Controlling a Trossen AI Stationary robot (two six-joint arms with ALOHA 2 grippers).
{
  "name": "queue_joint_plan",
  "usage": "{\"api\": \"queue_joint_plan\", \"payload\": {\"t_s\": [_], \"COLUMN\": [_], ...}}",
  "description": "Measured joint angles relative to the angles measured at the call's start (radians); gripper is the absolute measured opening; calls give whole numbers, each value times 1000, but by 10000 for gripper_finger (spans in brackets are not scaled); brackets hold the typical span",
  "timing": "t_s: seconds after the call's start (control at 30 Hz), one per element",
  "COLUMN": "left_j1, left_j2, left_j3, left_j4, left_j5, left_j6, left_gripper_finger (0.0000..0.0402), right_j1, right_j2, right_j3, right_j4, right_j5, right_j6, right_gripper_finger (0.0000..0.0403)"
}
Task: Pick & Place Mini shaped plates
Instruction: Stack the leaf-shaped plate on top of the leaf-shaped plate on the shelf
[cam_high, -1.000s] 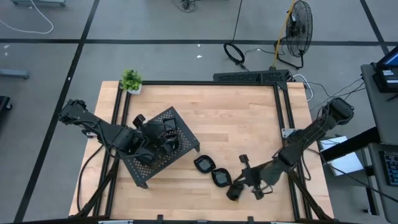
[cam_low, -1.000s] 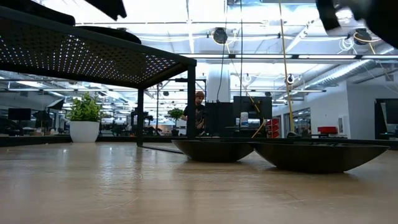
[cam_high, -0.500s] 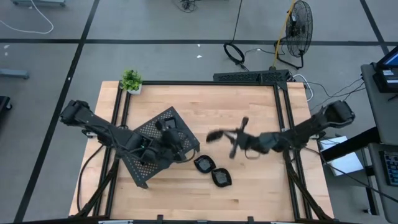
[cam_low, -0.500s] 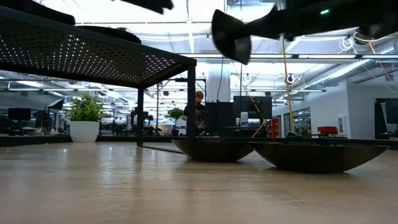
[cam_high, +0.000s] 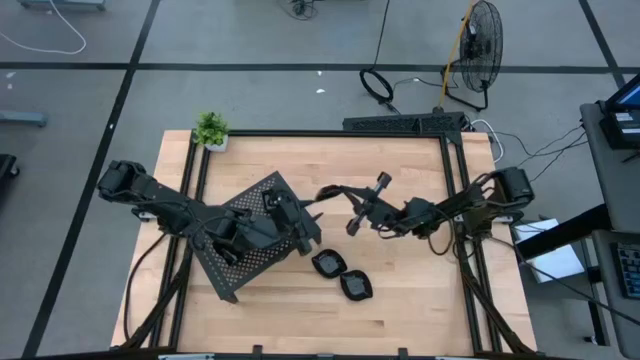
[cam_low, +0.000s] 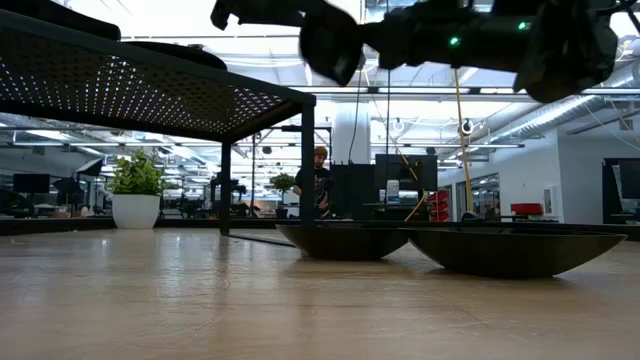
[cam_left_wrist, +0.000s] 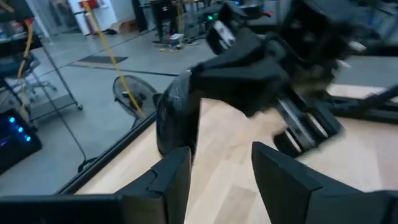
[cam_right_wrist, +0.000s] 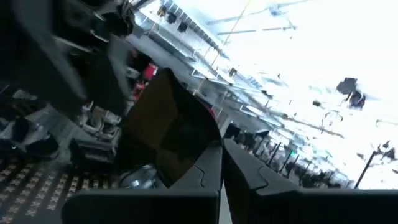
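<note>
the high view was evenly lit from above, with soft short shadows beside the arms on the pale desk (cam_high: 400, 270). the right pincer (cam_high: 352, 210) and its arm were fairly sharp there and in the low view. the low view was strongly backlit: bright ceiling lights (cam_low: 300, 45) washed out the room, leaving two plates (cam_low: 420, 245) as dark silhouettes. both wrist views were blurred; the right one was overexposed toward the ceiling.
</note>
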Motion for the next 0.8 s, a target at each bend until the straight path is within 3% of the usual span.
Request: {"api": "queue_joint_plan", "payload": {"t_s": [0.4, 0.8], "left_j1": [46, 25], "left_j2": [0, 0], "left_j3": [0, 0], "left_j4": [-24, -36], "left_j5": [6, 6], "left_j6": [-27, 50], "left_gripper_finger": [175, 175], "right_j1": [-3, 65], "right_j2": [24, 3], "right_j3": [46, 47], "right_j4": [-1, -1], "right_j5": [-13, 176], "right_j6": [-69, -165], "right_gripper_finger": [0, 0]}}
